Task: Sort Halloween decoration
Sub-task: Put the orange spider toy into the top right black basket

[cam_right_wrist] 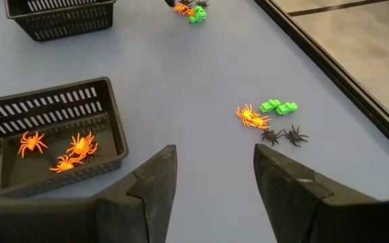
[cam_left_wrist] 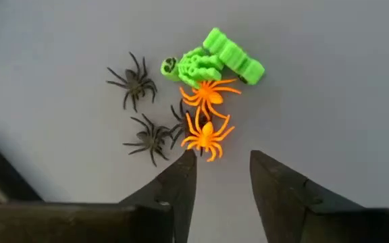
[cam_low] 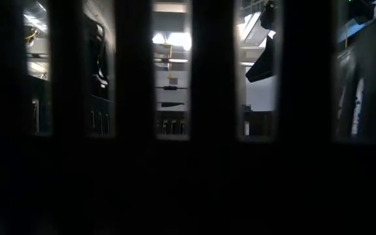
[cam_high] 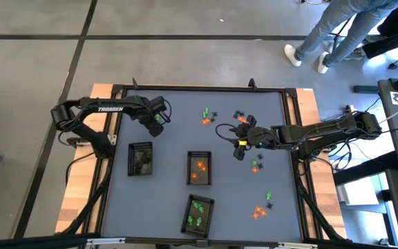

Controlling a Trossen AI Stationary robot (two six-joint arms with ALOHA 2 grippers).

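The Halloween decoration lies in small heaps on the grey table. Under my left gripper [cam_high: 159,122] lies one heap: a green skeleton [cam_left_wrist: 211,61], orange spiders [cam_left_wrist: 206,133] and black spiders [cam_left_wrist: 135,82]. That gripper [cam_left_wrist: 221,162] hangs open above it, just short of the nearest orange spider. My right gripper [cam_high: 240,148] is open over the table's middle right, empty [cam_right_wrist: 215,162]. Ahead of it lies a second heap [cam_right_wrist: 267,116] [cam_high: 206,116]. More trinkets lie at the far right [cam_high: 240,116] and the near right [cam_high: 258,211].
Three dark trays stand on the table: a left tray [cam_high: 140,147], a middle tray [cam_high: 199,155] [cam_right_wrist: 113,101] holding orange spiders [cam_right_wrist: 66,152], and a near tray [cam_high: 197,200] holding green pieces. A person's legs [cam_high: 323,34] show beyond the far right corner. The low view shows dark bars with a lit room behind them.
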